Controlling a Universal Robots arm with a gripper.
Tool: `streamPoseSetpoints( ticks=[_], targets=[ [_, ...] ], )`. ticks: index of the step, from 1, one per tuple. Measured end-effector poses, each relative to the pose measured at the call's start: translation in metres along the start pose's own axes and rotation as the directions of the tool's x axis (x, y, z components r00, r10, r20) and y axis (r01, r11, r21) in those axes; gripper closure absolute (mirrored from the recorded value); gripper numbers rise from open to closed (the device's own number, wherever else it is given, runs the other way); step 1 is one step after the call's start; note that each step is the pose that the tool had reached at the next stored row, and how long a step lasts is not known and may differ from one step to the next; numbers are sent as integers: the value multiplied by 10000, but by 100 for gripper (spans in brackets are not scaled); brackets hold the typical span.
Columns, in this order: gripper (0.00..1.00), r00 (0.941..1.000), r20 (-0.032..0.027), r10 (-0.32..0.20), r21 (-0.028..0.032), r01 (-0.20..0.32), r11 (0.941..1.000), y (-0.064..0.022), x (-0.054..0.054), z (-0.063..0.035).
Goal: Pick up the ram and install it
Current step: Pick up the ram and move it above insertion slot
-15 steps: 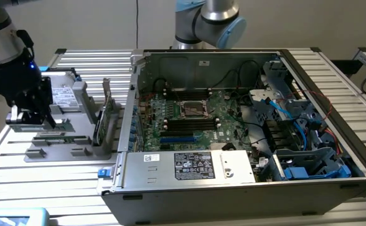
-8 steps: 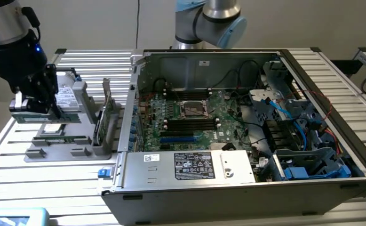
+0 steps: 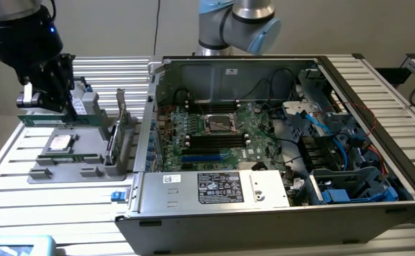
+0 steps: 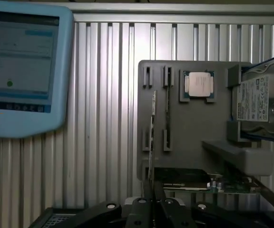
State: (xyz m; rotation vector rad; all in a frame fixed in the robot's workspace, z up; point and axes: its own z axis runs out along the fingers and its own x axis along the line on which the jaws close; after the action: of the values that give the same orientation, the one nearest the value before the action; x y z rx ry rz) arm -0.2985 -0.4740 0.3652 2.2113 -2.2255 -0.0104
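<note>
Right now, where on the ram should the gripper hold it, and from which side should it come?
Near mid-length on the upper long edge, from above, pinching the two flat faces: the ram is a thin stick on edge. The gripper grips it so, above the tray.

Soft, rather dim light, seemingly from overhead, leaves the computer case [image 3: 215,74] shadowed inside. In the wrist view the pendant screen [image 4: 20,52] glows washed-out, the ram [image 4: 152,114] shows a pale lit edge, and the gripper [image 4: 152,203] is nearly black.
</note>
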Motion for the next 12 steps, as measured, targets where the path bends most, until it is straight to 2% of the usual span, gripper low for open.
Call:
streamPoseSetpoints(
  ticks=[9,12],
  targets=[
    [87,10000,21,0,-2,0,10000,-362,49,-406],
    [87,10000,23,0,-3,0,10000,-498,54,-450]
  ],
)
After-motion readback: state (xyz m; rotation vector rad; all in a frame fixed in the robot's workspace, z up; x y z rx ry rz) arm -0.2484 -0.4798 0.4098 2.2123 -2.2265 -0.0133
